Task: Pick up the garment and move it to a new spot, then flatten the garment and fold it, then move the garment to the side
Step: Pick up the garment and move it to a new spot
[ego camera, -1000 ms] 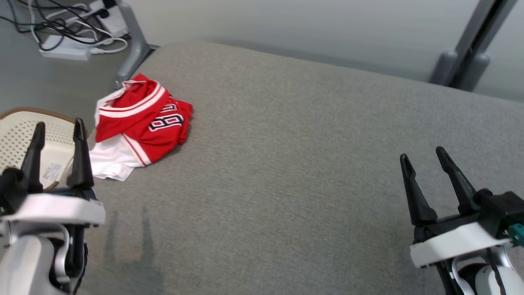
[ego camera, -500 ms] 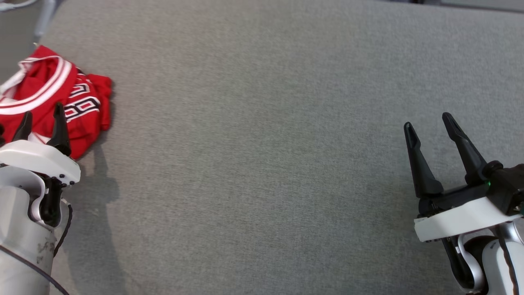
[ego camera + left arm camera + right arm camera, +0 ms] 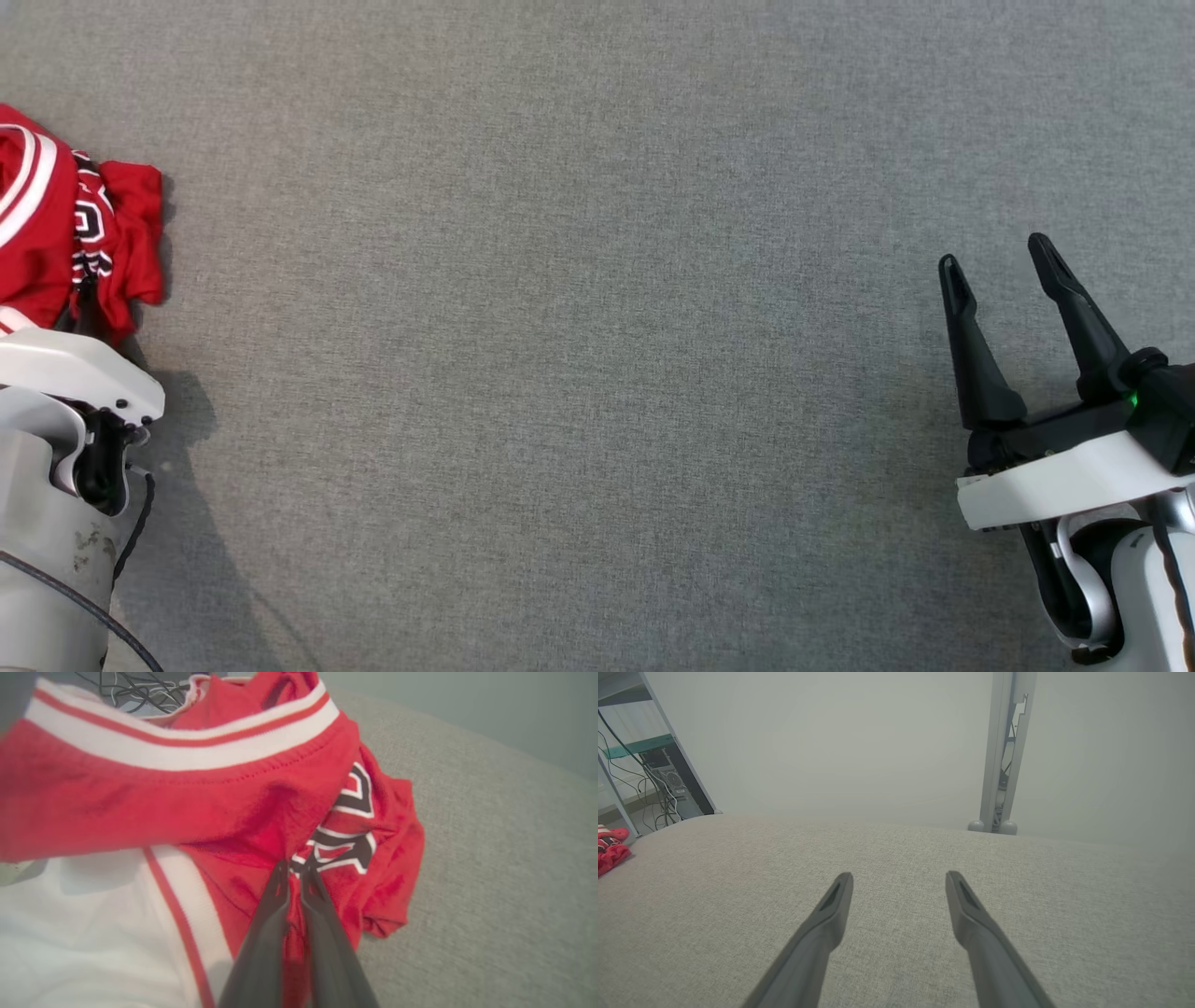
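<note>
The garment (image 3: 47,233), a crumpled red jersey with white stripes and a dark number, lies at the far left of the grey padded surface (image 3: 597,327). In the left wrist view the garment (image 3: 233,798) is close up, with a white part at the lower left. My left gripper (image 3: 293,870) is shut on a fold of red cloth beside the number. My right gripper (image 3: 995,252) hovers open at the right, far from the garment, with nothing between its fingers. The right wrist view has the right gripper (image 3: 899,876) above bare surface and the garment (image 3: 609,854) at its left edge.
A grey table leg (image 3: 1001,751) stands beyond the far edge of the surface. Shelving with cables (image 3: 658,779) stands past the left corner. Cables (image 3: 135,688) lie behind the garment.
The head camera has tilted down, shifting the whole picture. My left gripper reached into the garment and shut on the red cloth. The right gripper stays open.
</note>
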